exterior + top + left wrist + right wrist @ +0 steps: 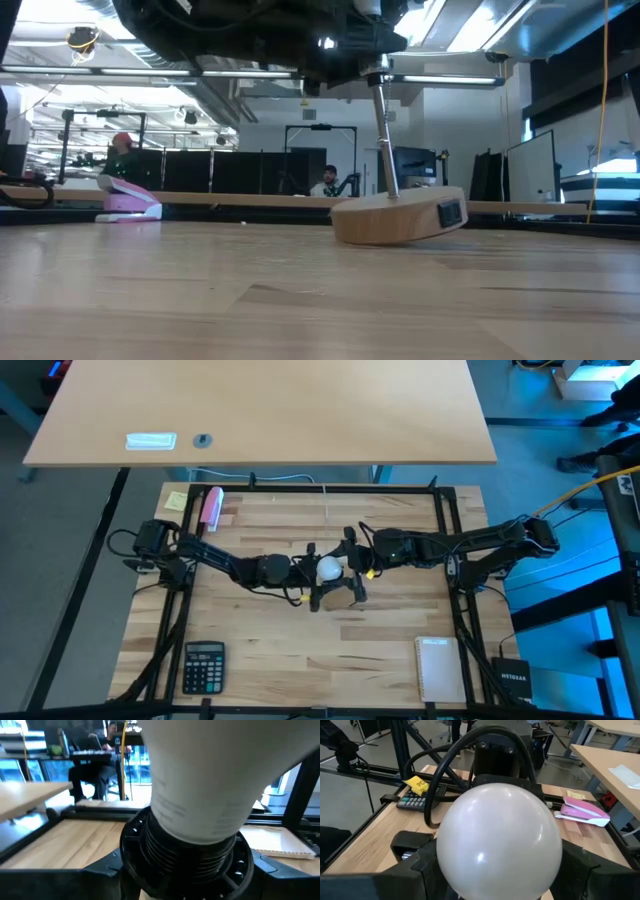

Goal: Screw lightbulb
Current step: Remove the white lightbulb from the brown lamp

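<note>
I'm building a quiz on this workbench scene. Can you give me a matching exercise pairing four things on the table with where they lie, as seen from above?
Things:
1. lightbulb
2. calculator
3. pink stapler
4. notebook

Places:
A. near right corner
B. far left corner, beside a yellow sticky note
C. table centre, between the two pincers
D. near left corner

Pairs: 1-C, 2-D, 3-B, 4-A

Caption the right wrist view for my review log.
Right gripper cradling the white frosted round lightbulb, pink stapler and dark calculator on the wooden table behind.
</note>
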